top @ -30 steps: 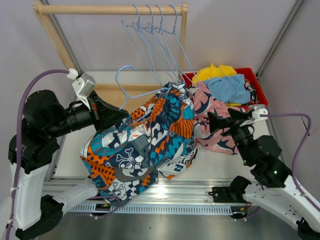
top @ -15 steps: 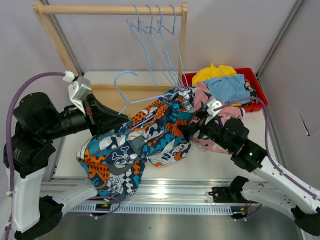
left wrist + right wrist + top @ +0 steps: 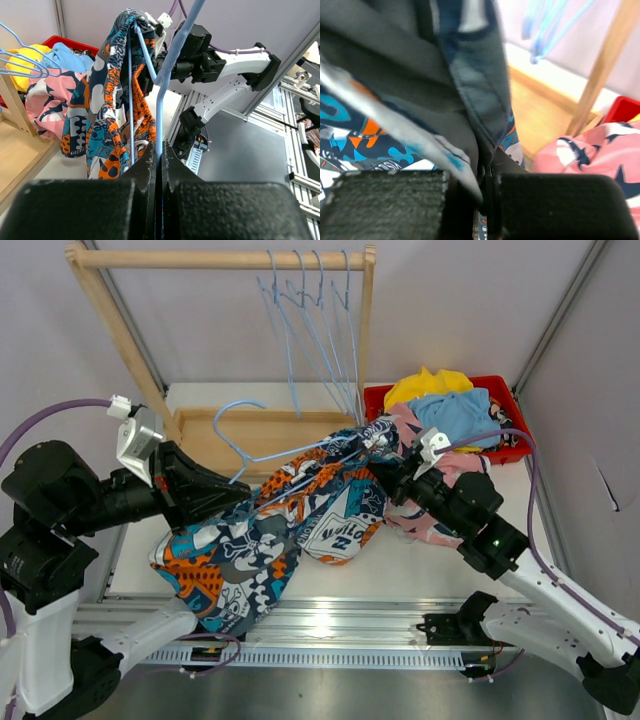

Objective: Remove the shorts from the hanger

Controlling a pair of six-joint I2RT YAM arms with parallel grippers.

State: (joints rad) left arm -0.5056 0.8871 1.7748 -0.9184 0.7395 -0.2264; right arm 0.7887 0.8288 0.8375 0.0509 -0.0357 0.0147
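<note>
Clamping a light-blue wire hanger point(image 3: 159, 110) in the left gripper point(image 3: 238, 496), fingers point(image 3: 142, 165) shut flat on the wire with no gap between them. Holding that hanger high and tilted over the left half of the table point(image 3: 420, 565), hook pointing back toward the wooden rack point(image 3: 220, 258). Bearing the teal-orange-white patchwork shorts point(image 3: 270, 540) draped over the hanger's thin wires, bulk sagging in a heap toward the near-left table edge, far end stretched rightward. Pinching that far end in the right gripper point(image 3: 484, 175), pads point(image 3: 395, 200) closed tight on a dark hemmed fold of the print. Resting behind and to the right: a red bin point(image 3: 510, 400) with plain yellow shorts point(image 3: 430, 383) and plain light blue shorts point(image 3: 455, 412) piled in it. Spilling over the bin's near rim onto the table, just beside and partly under the right arm: pink shorts with dark marks point(image 3: 432, 530). Hanging from the rack's top rail, well apart from both grippers: a cluster of bare blue hangers point(image 3: 318, 320).
</note>
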